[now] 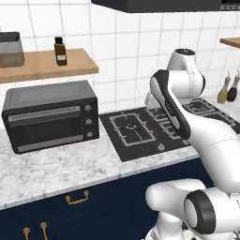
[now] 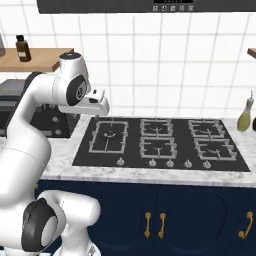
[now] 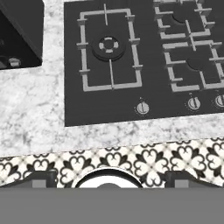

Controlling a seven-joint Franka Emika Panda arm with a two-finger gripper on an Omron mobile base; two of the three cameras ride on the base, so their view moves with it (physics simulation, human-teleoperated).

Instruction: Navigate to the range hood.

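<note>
The range hood (image 1: 159,4) is a flat dark canopy along the top edge of the left base view, with a small lit display at its right end. In the right base view the range hood (image 2: 100,5) spans the top, straight above the cooktop, and its display sits near the middle. My arm is folded in front of it. My gripper (image 2: 101,109) hangs high above the floor in front of the counter, pointing down, far below the hood. In the hand view the gripper (image 3: 112,181) is open, its fingertips (image 3: 40,179) wide apart with nothing between them.
A black gas cooktop (image 2: 160,142) lies in the marble counter (image 1: 61,168). A black toaster oven (image 1: 49,115) stands left of it under a wooden shelf (image 1: 47,65) with a bottle. Oil bottles (image 2: 245,115) stand at the right. Navy cabinets (image 2: 165,215) and patterned floor (image 3: 153,162) lie below.
</note>
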